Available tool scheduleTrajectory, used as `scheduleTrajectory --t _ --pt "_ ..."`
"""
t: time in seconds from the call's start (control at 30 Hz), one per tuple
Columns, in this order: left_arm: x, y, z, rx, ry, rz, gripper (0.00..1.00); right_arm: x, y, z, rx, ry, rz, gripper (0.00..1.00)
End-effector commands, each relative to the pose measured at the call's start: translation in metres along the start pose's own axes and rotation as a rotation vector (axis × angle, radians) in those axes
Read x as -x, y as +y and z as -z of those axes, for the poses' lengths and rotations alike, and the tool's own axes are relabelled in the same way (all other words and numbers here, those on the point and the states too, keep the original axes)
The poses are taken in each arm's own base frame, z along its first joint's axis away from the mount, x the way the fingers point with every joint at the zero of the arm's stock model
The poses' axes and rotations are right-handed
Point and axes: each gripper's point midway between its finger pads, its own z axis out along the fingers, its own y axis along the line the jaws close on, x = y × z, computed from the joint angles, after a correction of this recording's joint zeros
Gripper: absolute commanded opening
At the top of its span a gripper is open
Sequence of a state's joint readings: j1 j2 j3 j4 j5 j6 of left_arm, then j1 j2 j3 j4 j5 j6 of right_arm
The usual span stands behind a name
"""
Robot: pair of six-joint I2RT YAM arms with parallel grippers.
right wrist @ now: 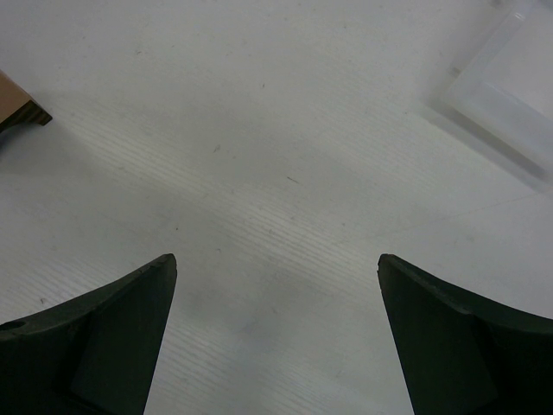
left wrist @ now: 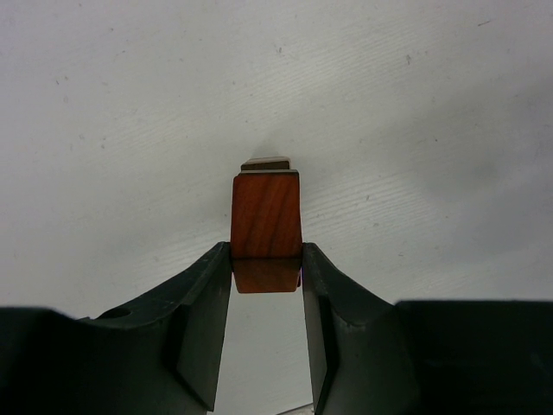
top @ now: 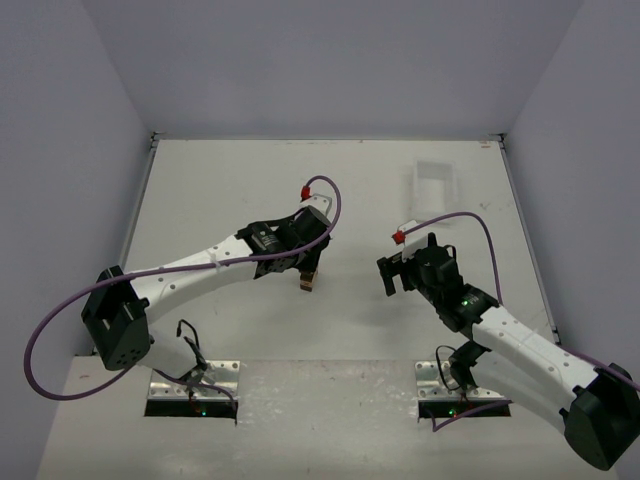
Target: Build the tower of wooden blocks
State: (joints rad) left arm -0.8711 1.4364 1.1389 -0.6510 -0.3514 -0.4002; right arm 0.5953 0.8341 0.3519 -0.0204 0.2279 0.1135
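Top view: the wood block tower is standing on the white table just below frame centre, directly under the tip of the left arm. The left gripper is sitting on top of the stack.

Left wrist view: the left gripper is clamping a reddish-brown block at its near end, both fingers pressing flat against its sides. The block is lying square between them, grain running away from the camera. A dark brown block is peeking out just beyond its far edge. Whether the two are touching cannot be told from here.

The right gripper is hanging right of centre in the top view, well apart from the tower. Right wrist view: the right gripper is standing wide apart with only bare table between the fingers. A tan piece with a dark edge is showing at the upper left edge, cropped; which block it is cannot be told.

The white tray is lying in the upper right of the top view, also catching the upper right corner of the right wrist view.
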Motion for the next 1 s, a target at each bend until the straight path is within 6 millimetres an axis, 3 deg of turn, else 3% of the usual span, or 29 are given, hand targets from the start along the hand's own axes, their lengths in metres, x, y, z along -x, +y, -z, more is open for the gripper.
scheduleTrajectory --t 0.0,0.97 --pt "0.0199 -0.0094 0.0066 -0.025 -0.053 0.009 0.34 0.0274 -0.002 0.0018 -0.007 -0.071 -0.01 0.99" --pt "0.0205 -0.0143 0.0078 -0.052 -0.053 0.005 0.37 0.0271 -0.0015 0.0006 -0.006 -0.067 -0.007 0.99"
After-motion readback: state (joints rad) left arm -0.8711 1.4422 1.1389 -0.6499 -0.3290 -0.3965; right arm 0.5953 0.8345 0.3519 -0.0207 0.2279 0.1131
